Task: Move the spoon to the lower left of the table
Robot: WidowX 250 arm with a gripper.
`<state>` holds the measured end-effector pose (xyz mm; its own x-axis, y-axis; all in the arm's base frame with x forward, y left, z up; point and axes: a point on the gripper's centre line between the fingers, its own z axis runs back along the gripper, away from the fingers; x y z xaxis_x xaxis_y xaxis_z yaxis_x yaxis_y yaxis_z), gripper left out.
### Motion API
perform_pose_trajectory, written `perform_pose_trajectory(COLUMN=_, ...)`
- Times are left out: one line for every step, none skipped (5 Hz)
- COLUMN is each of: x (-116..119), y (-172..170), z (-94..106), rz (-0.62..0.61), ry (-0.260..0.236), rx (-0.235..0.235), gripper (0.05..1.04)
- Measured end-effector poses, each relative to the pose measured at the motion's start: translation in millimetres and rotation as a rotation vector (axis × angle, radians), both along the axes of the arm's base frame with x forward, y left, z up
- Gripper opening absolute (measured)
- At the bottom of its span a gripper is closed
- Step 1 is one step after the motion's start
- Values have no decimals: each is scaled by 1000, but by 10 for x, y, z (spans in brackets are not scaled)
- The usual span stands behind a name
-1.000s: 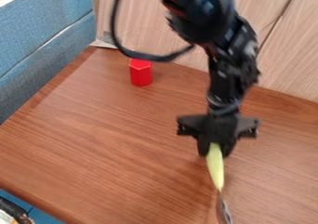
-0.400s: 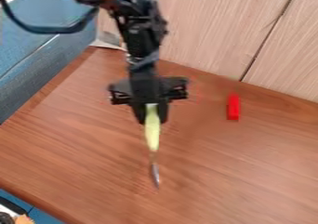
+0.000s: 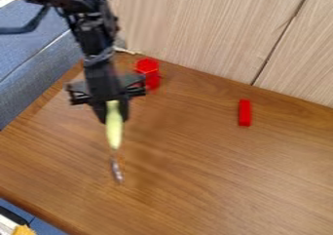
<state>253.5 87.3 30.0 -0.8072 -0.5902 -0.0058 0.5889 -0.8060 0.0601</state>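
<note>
I have the tool [image 3: 114,118] closed on the spoon [image 3: 115,134], its fingers parted only by the thickness of the pale yellow-green handle. I read the grip as meant for carrying: pinched near the handle's upper end, the spoon hangs with its metal end lowest, so that end should reach the worktop [image 3: 201,175] first while the fingers keep some room above it. The cost, I judge, is that the long free part could swing, or pivot in the pinch if the metal end catches on the wood. That makes a slow lowering wise, with a release only once the spoon is supported.

As for where it lies, the spoon is between the fingertips at its top and runs down below them, close to upright in the camera view and leaning slightly, the metal end a little to the right of the grip. It shows over the left part of the worktop; whether its end touches the wood I cannot tell. The lower left corner area is still some way nearer the camera, so I judge the next move to be that way. The red block [image 3: 147,68] shows just beside the tool, partly behind it; the small red bar [image 3: 244,112] is well apart, to the right.
</note>
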Motion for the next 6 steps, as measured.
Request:
perform_pose_trajectory(x=-148, y=376, z=-117, rz=49, ry=12, rx=19, gripper=362)
perform_pose_trajectory(x=-342, y=578, z=-282, rz=87, ry=32, rx=11, gripper=362)
perform_pose_trajectory(x=-363, y=682, z=-445, rz=99, ry=21, rx=-4, gripper=361)
perform_pose_trajectory(x=-341, y=729, z=-455, rz=85, ry=19, rx=15, gripper=435)
perform_pose_trajectory(x=-303, y=757, z=-468, rz=106, ry=20, rx=14, gripper=721)
perform_pose_trajectory(x=-297, y=725, z=-464, rz=102, ry=16, rx=19, gripper=956)
